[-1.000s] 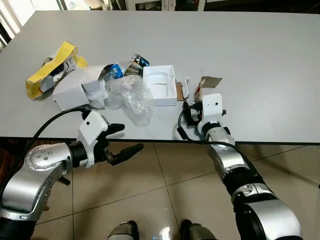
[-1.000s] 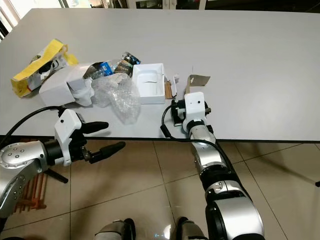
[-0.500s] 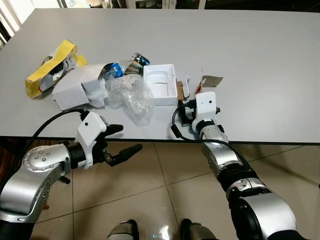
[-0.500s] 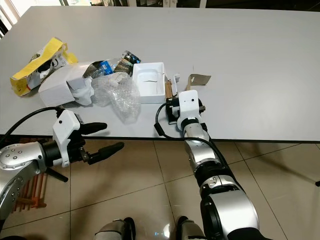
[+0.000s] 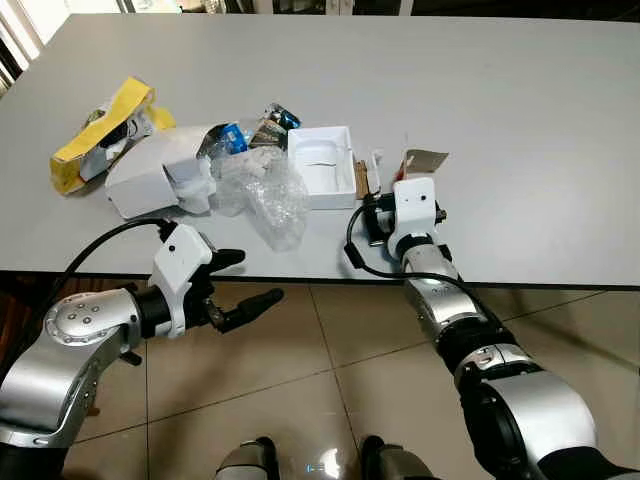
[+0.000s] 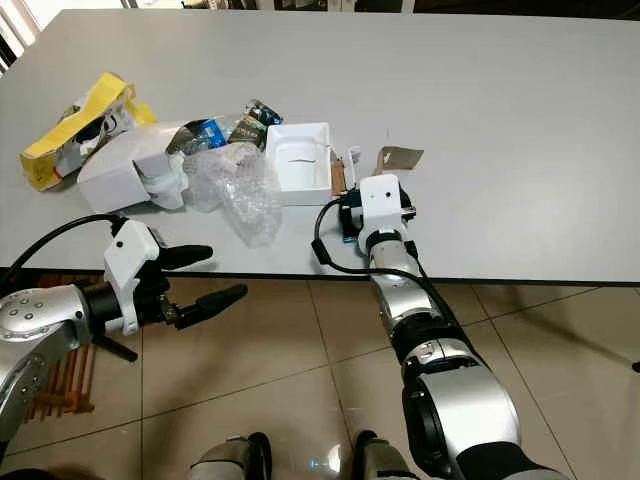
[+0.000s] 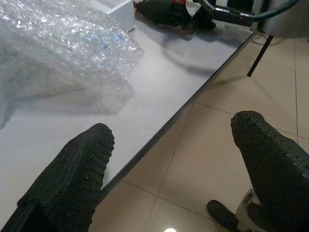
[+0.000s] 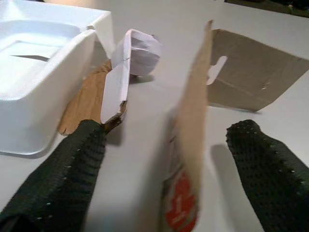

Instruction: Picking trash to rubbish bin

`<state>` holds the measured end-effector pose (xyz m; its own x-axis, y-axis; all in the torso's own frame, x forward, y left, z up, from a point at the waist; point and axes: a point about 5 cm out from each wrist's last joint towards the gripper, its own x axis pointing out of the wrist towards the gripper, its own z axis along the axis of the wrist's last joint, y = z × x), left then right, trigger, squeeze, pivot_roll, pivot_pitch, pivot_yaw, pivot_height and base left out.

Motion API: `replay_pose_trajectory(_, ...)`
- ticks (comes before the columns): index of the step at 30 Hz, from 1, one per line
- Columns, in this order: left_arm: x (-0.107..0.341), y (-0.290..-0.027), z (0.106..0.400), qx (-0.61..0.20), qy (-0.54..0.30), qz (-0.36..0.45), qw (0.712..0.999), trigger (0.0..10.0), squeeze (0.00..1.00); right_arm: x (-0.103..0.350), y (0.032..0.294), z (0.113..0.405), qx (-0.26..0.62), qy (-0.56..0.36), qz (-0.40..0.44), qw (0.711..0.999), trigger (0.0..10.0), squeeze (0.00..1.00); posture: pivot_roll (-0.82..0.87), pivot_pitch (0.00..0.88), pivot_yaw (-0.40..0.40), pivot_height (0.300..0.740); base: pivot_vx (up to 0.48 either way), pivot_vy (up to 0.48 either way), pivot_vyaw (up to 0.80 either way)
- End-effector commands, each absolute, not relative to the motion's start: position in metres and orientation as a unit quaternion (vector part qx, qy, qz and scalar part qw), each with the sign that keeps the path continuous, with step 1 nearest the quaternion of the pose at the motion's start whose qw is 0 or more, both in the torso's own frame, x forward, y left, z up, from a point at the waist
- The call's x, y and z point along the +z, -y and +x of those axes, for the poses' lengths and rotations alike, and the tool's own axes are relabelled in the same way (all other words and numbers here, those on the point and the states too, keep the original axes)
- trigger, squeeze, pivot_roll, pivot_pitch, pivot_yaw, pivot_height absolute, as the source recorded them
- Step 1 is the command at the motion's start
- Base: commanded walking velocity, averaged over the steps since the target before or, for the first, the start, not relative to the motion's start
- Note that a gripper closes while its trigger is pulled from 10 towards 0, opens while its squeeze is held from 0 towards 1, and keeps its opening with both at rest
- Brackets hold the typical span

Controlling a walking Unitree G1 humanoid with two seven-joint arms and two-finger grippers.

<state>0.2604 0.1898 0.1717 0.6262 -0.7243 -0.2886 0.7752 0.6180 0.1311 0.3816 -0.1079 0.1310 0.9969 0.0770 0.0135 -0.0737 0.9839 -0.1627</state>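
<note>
Brown cardboard flap (image 8: pixel 193 130) stands between the spread right tool (image 8: pixel 166 169) fingers, hidden from head cameras

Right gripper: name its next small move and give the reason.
Probably close the fingers. The right gripper is open on the table, and the upright brown cardboard scrap stands between its two fingers, beside the white tray. The left gripper hangs open off the table edge, near the bubble wrap, so it seems idle for now.
</note>
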Motion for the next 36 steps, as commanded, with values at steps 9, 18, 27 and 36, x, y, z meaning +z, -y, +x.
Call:
replay_pose_trajectory(9, 0.1749, -0.1903, 0.2564, -0.419, -0.100, 0.119, 0.894, 10.0, 0.00, 0.1412, 0.1067, 0.3868, 0.032, 0.023, -0.077, 0.996, 0.0, 0.00, 0.23, 0.230, 0.020, 0.740, 0.000, 0.000, 0.00)
replay_pose_trajectory(18, 0.1750, -0.1900, 0.2562, -0.417, -0.101, 0.119, 0.895, 10.0, 0.00, 0.1418, 0.1023, 0.3867, 0.038, 0.025, -0.076, 0.996, 0.0, 0.00, 0.23, 0.233, 0.019, 0.740, 0.000, 0.000, 0.00)
replay_pose_trajectory(27, 0.1750, -0.1901, 0.2549, -0.416, -0.102, 0.121, 0.896, 10.0, 0.00, 0.1411, 0.1014, 0.3864, 0.040, 0.024, -0.076, 0.996, 0.0, 0.00, 0.23, 0.237, 0.019, 0.740, 0.000, 0.000, 0.00)
replay_pose_trajectory(36, 0.1752, -0.1905, 0.2553, -0.415, -0.102, 0.121, 0.896, 10.0, 0.00, 0.1404, 0.1021, 0.3863, 0.038, 0.023, -0.078, 0.996, 0.0, 0.00, 0.23, 0.237, 0.019, 0.740, 0.000, 0.000, 0.00)
